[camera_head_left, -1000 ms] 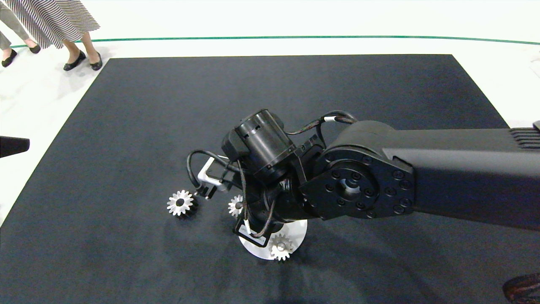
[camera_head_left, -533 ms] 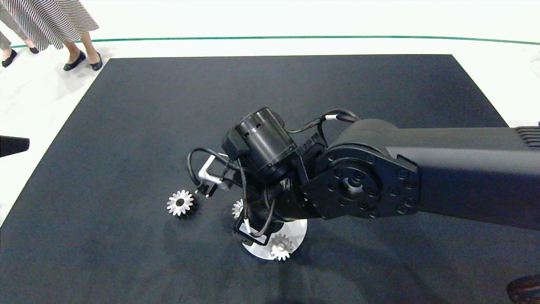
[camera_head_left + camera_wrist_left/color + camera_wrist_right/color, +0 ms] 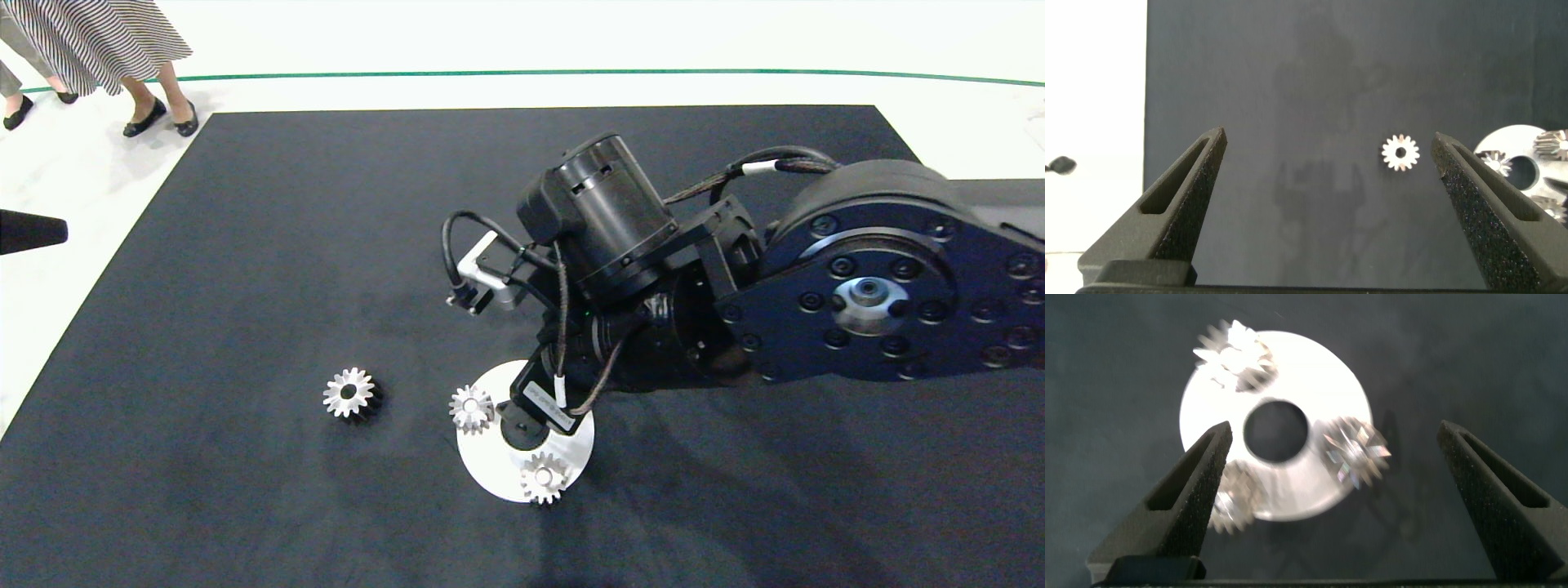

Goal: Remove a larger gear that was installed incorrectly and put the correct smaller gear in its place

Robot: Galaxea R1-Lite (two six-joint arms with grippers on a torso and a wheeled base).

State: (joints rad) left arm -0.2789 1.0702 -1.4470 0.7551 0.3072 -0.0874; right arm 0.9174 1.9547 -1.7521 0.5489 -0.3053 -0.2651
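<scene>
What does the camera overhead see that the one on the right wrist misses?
Only the head view shows the larger gear lying alone on the black mat, the right arm, and a person's legs. Only the right wrist view shows the right gripper's fingers spread wide, and the disc's dark centre hole. Both show the silver disc carrying small gears.
</scene>
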